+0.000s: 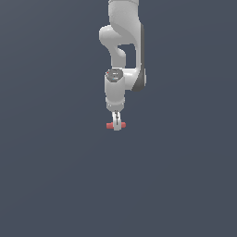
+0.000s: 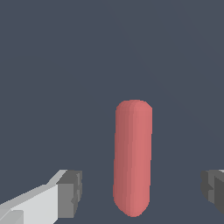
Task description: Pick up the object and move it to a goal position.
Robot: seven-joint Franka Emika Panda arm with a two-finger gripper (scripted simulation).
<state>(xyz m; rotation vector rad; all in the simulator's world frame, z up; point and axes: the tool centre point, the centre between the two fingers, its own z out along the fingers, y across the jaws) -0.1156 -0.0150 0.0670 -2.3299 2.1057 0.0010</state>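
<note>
The white, jointed Franka arm point(image 1: 122, 51) reaches down from the upper edge of the exterior view and ends in its tool point(image 1: 117, 126), which points straight down over the plain dark grey-blue surface point(image 1: 55, 176). At the tool's tip lies the small red bar with rounded ends point(image 1: 111, 125), set crosswise to the white fingers point(image 1: 117, 121) so that one red end shows on the exterior view's left of them and a smaller bit on the exterior view's right. The wrist view gives the closer look: the red bar point(image 2: 132, 157) runs lengthwise between the two dark grey pads point(image 2: 70, 193), with open grey surface point(image 2: 65, 65) visible on each side of it. The tool point(image 2: 142, 192) is spread wide there, each pad standing clearly apart from the bar's sides, so it has hold of nothing. One pad sits on a white finger that enters from the frame's corner; the other pad point(image 2: 213, 189) is cut off by the frame's edge. Whether the bar rests on the surface or sits just above it cannot be told from either view. No container of any kind appears in either picture.
</note>
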